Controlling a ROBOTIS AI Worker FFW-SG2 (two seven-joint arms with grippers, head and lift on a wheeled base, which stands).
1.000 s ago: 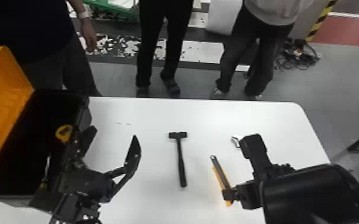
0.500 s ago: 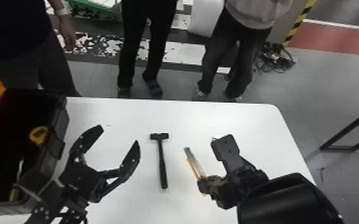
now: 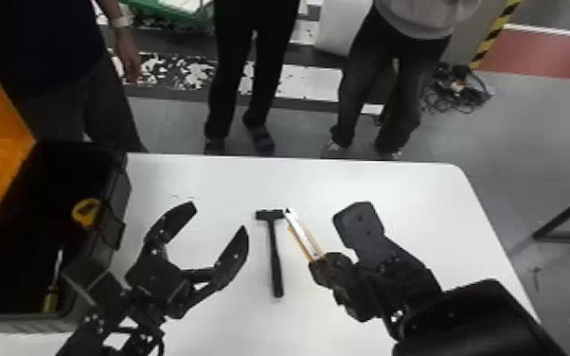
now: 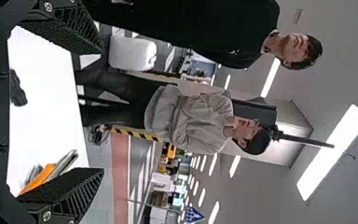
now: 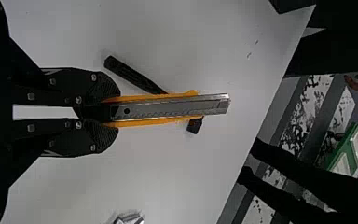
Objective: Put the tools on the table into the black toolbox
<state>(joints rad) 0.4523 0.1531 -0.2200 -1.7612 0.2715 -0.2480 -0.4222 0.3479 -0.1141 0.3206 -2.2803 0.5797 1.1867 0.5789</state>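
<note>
Held above the white surface (image 3: 393, 189) in the closed jaws of the right gripper (image 3: 323, 270), the utility knife (image 3: 304, 236) has a slim yellow-orange body with a grey metal channel and one round hole, its far end now nearer the hammer's head than a moment ago. The left gripper (image 3: 217, 218) has its jaws wide apart, beside the all-black hammer (image 3: 275, 258) lying between the two grippers. Farther left, the open black toolbox (image 3: 119, 189) contains a screwdriver (image 3: 51, 299) and yellow tape measure (image 3: 85, 212).

Toolbox (image 3: 120, 189) on table (image 3: 421, 194), left of hammer (image 3: 275, 255) (screwdriver (image 3: 51, 299) inside toolbox); utility knife (image 3: 304, 234) right of hammer
</note>
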